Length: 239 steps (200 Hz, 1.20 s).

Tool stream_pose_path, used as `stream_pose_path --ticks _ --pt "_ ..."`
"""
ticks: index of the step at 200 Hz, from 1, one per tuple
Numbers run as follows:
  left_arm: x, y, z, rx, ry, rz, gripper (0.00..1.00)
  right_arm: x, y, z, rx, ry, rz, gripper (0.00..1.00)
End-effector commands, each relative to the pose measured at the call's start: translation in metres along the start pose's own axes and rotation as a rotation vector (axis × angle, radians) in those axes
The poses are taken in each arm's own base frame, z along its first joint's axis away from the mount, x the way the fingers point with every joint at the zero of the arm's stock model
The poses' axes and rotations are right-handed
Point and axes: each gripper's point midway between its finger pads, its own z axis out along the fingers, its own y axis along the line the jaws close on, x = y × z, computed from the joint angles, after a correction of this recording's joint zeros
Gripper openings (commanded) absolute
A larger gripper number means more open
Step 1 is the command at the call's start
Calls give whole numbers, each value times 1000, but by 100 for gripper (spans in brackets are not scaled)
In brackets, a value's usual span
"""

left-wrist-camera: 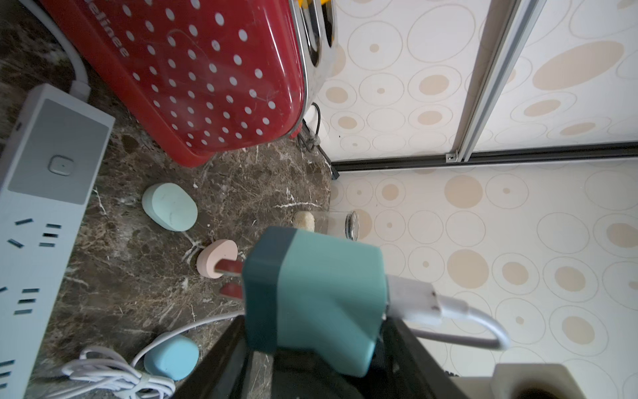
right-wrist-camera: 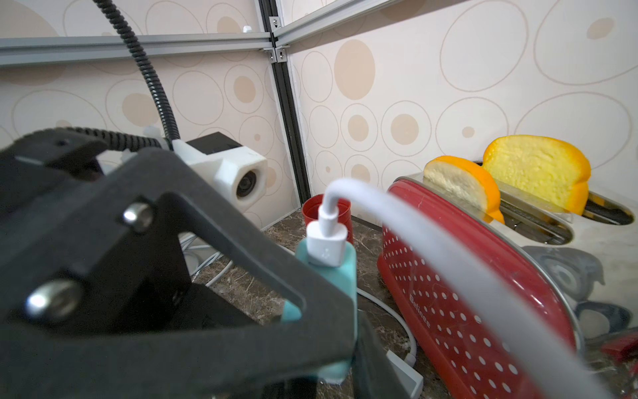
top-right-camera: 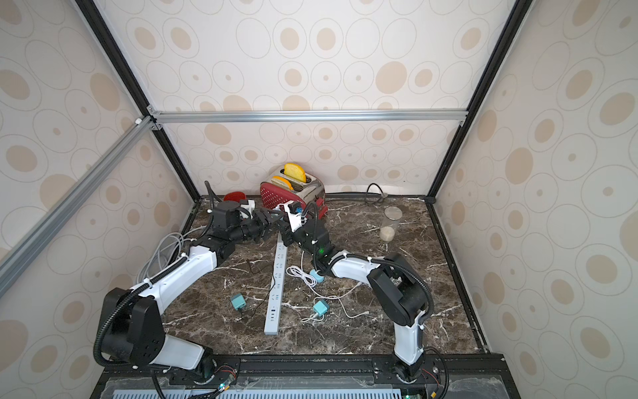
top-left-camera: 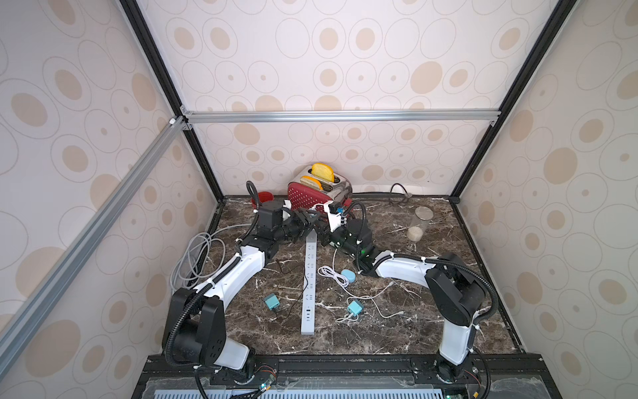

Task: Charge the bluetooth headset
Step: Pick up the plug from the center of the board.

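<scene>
- The left gripper and the right gripper hung nose to nose near the back edge of the bench. They were over the far end of the white power strip, just in front of the red toaster, with a teal USB wall charger aloft between them.
- The left jaws flanked the charger closely on both sides. Whether they pinched it, or whether the right jaws were closed on it, could not be told.
- The step in hand looked to be getting the charger to the strip. The next move called for one sure grip, prongs lined up over a socket, then a straight push down.
- The charger stood roughly upright, its long axis near vertical, with the prongs toward the bench and the white USB plug on top.
- The blue headset case lay mid-bench, just beside the strip on the right arm's side, next to a coil of white cable.
</scene>
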Motion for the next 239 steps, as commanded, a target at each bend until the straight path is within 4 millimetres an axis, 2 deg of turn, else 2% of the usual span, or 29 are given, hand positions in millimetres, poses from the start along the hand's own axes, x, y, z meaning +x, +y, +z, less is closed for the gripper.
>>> stream_pose_path --ticks 1,26,50,80,100,130,151,172,193,220,239 --pt "-3 -30 -3 63 11 69 70 1 4 -1 -45 -9 -24 15" --pt "-10 -34 -7 66 -12 104 78 14 -1 -5 -63 26 -10 15" --pt "-17 -27 -14 43 -31 155 83 24 -10 -7 -44 54 1 15" --pt "-29 0 -32 -51 -100 283 84 42 -23 -6 13 97 50 15" --pt "-39 22 -49 -185 -166 413 84 53 -30 -3 57 110 103 15" --pt "-46 49 -68 -349 -217 510 85 65 -29 -1 142 131 122 15" --pt "-41 67 -84 -429 -231 540 85 77 -31 -5 255 158 136 15" --pt "-32 93 -106 -537 -242 570 85 87 -33 -9 363 165 163 14" --pt "-21 117 -124 -617 -240 597 84 100 -27 -10 452 196 162 15" --pt "-3 139 -130 -585 -257 568 84 117 -26 -6 526 234 212 14" --pt "5 143 -130 -532 -276 550 83 125 -22 -2 539 256 215 14"
